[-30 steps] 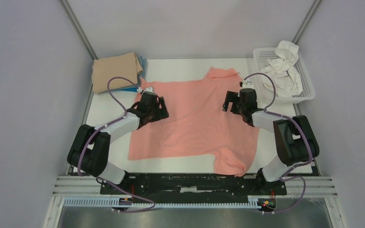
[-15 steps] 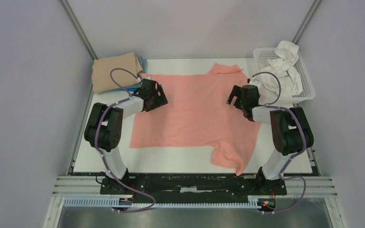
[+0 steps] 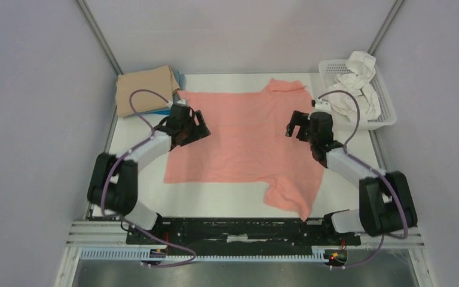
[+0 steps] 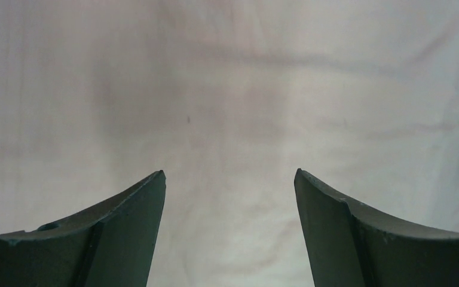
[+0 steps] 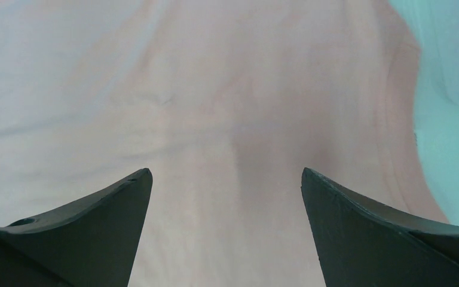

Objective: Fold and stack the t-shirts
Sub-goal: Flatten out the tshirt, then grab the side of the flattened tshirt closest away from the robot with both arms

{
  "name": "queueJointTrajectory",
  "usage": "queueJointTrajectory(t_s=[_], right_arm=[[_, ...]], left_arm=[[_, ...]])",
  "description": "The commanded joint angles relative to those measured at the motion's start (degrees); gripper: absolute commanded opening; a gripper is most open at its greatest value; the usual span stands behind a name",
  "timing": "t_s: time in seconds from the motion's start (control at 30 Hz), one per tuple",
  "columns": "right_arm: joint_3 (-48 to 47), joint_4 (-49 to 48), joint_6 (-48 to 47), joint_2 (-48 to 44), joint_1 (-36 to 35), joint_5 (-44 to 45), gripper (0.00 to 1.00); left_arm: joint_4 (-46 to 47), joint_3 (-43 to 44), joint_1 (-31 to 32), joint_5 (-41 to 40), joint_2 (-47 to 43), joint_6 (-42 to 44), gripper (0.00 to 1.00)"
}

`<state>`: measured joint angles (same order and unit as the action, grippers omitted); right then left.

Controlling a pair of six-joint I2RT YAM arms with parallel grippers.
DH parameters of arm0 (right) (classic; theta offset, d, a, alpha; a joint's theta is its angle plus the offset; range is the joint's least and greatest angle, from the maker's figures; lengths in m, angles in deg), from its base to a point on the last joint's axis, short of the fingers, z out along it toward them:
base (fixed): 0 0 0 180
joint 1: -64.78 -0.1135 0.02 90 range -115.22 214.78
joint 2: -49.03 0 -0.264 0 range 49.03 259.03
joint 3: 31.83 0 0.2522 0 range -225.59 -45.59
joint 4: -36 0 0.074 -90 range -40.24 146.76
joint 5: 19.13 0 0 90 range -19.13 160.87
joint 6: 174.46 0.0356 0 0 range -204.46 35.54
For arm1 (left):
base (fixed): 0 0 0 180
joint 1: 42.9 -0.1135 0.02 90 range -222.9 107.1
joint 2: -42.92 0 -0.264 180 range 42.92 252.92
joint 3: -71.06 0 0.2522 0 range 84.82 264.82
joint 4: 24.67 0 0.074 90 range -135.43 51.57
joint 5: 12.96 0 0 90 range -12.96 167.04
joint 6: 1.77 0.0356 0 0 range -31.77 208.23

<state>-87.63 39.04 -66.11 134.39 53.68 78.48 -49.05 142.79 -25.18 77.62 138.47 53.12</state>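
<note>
A salmon-pink t-shirt [image 3: 248, 140] lies spread over the middle of the white table, one sleeve bunched at the near right [image 3: 287, 197]. My left gripper [image 3: 192, 124] hovers open over the shirt's left edge, nothing between its fingers [image 4: 125, 221]. Over the shirt's right edge my right gripper [image 3: 296, 124] is open too, with pink cloth [image 5: 227, 149] below its spread fingers [image 5: 358, 221]. A folded tan t-shirt [image 3: 145, 88] lies at the back left on top of a blue t-shirt [image 3: 178, 79] that only peeks out.
A white mesh basket [image 3: 382, 113] with crumpled white cloth [image 3: 354, 81] stands at the back right. Grey walls close in both sides. A black rail [image 3: 245, 230] carrying the arm bases runs along the near edge.
The pink shirt was dragged away from me and now lies flatter. Both grippers stay open over its left and right edges; the arms have drawn back and shifted slightly.
</note>
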Motion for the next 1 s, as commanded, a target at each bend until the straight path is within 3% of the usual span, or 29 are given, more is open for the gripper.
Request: queueJointTrajectory(t_s=[0.0, 0.17, 0.37, 0.6, 0.97], right_arm=[[10.82, -0.70, 0.73, -15.65, -0.23, 0.24, 0.98], [21.54, -1.06, 3.00, -30.22, -0.16, 1.13, 0.98], [25.16, -0.64, 3.26, -36.64, -0.11, -0.20, 0.98], [24.71, 0.09, 3.01, -36.90, -0.11, -0.80, 0.98], [24.54, 0.61, 3.59, -37.07, -0.13, 0.47, 0.98]], left_arm=[[-7.15, -10.75, 1.15, -4.95, -19.92, -4.32, 0.84], [-23.07, -22.16, 1.07, -19.61, -42.13, -15.07, 0.84], [-32.45, -30.35, 0.92, -26.68, -56.18, -24.64, 0.84], [-27.88, -38.33, 0.92, -25.30, -55.31, -31.47, 0.83], [-13.31, -42.45, 0.89, -24.80, -46.52, -36.43, 0.53]])
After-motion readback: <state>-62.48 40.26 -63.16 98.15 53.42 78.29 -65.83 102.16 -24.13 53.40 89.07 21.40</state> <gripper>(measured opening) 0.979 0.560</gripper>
